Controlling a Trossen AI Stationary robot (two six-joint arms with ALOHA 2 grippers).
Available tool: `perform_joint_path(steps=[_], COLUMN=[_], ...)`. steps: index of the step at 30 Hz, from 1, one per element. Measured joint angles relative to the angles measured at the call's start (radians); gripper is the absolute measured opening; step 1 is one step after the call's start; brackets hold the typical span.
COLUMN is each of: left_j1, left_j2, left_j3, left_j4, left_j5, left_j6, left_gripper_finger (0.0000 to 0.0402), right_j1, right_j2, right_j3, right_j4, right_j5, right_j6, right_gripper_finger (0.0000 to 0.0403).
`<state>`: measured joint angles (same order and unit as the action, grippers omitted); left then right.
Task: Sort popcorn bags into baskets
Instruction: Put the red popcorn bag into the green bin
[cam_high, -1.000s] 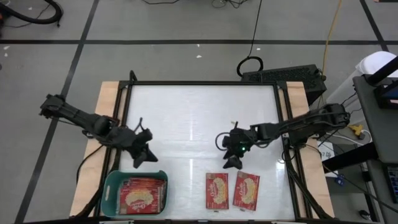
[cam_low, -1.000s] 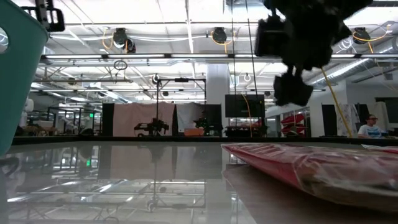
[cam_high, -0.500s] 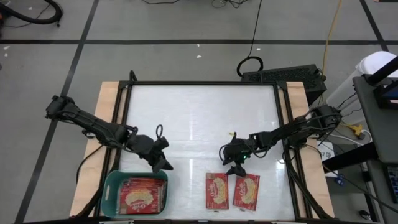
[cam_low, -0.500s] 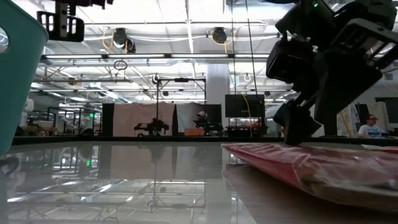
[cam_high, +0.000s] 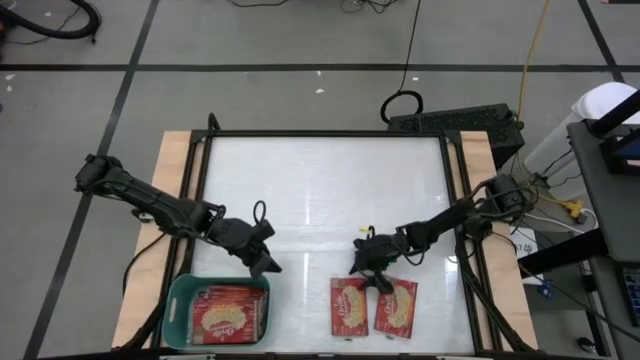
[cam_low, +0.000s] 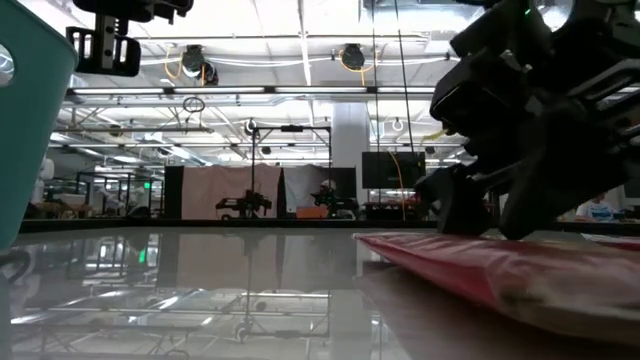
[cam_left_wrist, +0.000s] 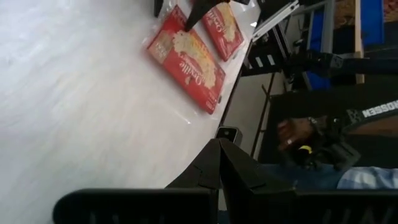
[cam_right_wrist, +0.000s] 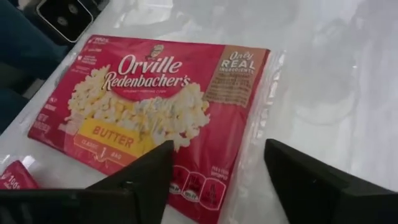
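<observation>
Two red popcorn bags lie flat side by side near the table's near edge: the left one (cam_high: 349, 305) and the right one (cam_high: 396, 305). My right gripper (cam_high: 372, 277) is open and low over their far ends. In its wrist view the fingers (cam_right_wrist: 214, 177) frame the far edge of the left bag (cam_right_wrist: 149, 106). The low view shows it (cam_low: 485, 222) down at the bag (cam_low: 500, 270). The teal basket (cam_high: 172, 300) holds more red bags (cam_high: 228, 312). My left gripper (cam_high: 265, 264) is shut and empty, hovering over the basket's far right corner. My right gripper comes slanting down from the table's far right side, with one finger (cam_right_wrist: 143, 180) over the left bag's far edge and the other over the table beside it. I cannot tell whether the fingers touch the bag, which lies flat.
The white tabletop (cam_high: 320, 190) spreads wide beyond both grippers. Wooden boards (cam_high: 175, 190) flank the table. A small black camera block (cam_left_wrist: 227, 134) sits at the near edge. A person's hand (cam_left_wrist: 292, 134) shows beyond that edge.
My right gripper has moved toward the near edge and come down from above the table onto the far ends of the two bags. My left gripper has moved right and toward the near edge, to the basket's far right corner. The bags have stayed put.
</observation>
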<state>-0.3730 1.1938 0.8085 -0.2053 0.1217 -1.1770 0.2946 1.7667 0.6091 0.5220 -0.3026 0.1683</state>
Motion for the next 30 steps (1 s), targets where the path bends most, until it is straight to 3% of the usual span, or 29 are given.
perform_joint_path(steps=[13, 21, 30], left_j1=[0.085, 0.154, 0.213], left_j2=[0.0, 0.0, -0.001], left_j3=[0.0, 0.0, 0.0], left_j4=[0.084, 0.259, 0.29], left_j5=[-0.001, -0.001, -0.043], left_j6=[0.05, 0.054, 0.104], left_gripper_finger=[0.0012, 0.0012, 0.0016], right_j1=[-0.035, -0.106, -0.191], right_j2=[0.02, 0.002, -0.163], right_j3=[-0.003, -0.006, -0.005], right_j4=[0.041, 0.126, 0.116], right_j5=[-0.059, -0.11, -0.117], right_j6=[0.061, 0.208, 0.213], right_gripper_finger=[0.0016, 0.0003, 0.0001])
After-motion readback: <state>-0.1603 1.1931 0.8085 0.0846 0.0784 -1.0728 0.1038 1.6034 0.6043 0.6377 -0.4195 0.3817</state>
